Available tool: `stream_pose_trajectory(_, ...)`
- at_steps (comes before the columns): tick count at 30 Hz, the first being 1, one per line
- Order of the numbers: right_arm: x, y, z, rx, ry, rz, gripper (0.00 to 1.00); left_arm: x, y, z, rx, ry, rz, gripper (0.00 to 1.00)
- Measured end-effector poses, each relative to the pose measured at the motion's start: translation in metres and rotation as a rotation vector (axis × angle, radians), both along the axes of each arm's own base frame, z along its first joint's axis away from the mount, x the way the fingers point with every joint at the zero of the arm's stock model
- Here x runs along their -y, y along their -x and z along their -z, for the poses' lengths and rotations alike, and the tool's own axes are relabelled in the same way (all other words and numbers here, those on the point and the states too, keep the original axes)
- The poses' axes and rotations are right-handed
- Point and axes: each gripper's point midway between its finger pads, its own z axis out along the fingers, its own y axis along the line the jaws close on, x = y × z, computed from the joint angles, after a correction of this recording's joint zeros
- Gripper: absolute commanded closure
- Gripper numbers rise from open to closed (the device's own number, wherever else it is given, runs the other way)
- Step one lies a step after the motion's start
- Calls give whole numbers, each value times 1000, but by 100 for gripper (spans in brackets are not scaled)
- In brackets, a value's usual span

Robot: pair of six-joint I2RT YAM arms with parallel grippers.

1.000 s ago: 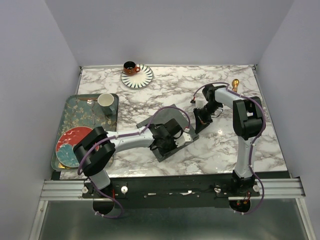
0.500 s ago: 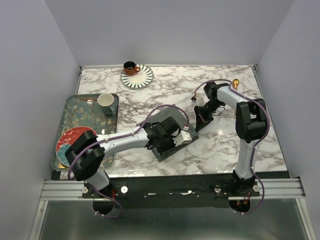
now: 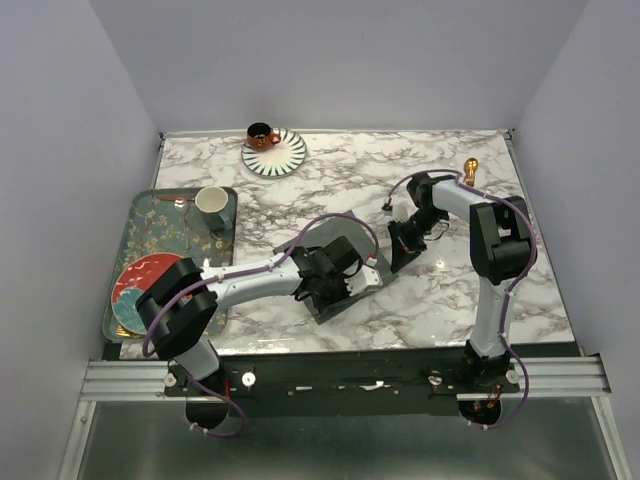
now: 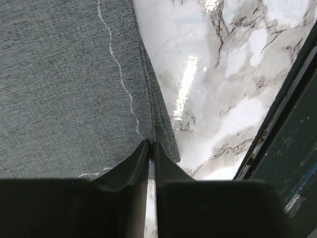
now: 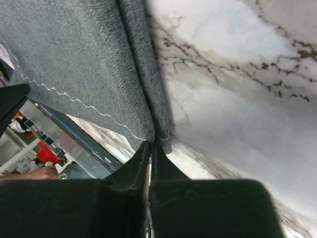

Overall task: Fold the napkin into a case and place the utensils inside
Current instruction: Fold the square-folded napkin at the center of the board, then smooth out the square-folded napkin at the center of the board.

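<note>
Beneath left arm — napkin mostly hidden

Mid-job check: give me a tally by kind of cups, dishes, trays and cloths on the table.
cups: 2 (orange cup, pale cup)
saucer: 1
plate: 1
tray: 1
napkin: 1
total: 6

Dark grey napkin with pale zigzag stitching; white table veined grey; black-and-white striped saucer; orange cup
</note>
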Motion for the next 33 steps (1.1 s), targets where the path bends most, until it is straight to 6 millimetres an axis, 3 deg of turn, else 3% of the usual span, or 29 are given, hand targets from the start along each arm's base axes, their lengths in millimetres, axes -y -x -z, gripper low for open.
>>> stream_pose_trajectory(1, 0, 0, 3, -5, 2, 3, 85, -1, 0, 4, -6, -9, -1, 64)
stream_pose_trajectory(3, 0, -1, 6, -7, 3, 5, 92, -2, 1, 9, -14, -23, 0, 64)
stream_pose_trajectory(6, -1, -3, 5, -5, 3, 9, 98, -2, 0, 9, -25, -19, -10, 73)
stream_pose_trajectory(12, -7, -19, -5, 43, -20, 15, 99, -2, -5, 3, -21, 8, -33, 74)
stream_pose_trajectory(18, -8, -22, -6, 48, -23, 18, 98, -4, -7, 3, -22, 9, -44, 55)
stream_pose_trajectory(22, -7, -17, -1, 29, -18, 17, 97, -8, -11, 0, -32, 24, -64, 47)
stream_pose_trajectory(26, -5, -11, 2, 10, -12, 16, 65, -15, -25, -10, -32, 59, -114, 46)
stream_pose_trajectory(33, -3, -19, -7, 35, -9, -1, 34, -24, -40, -6, -44, 63, -162, 58)
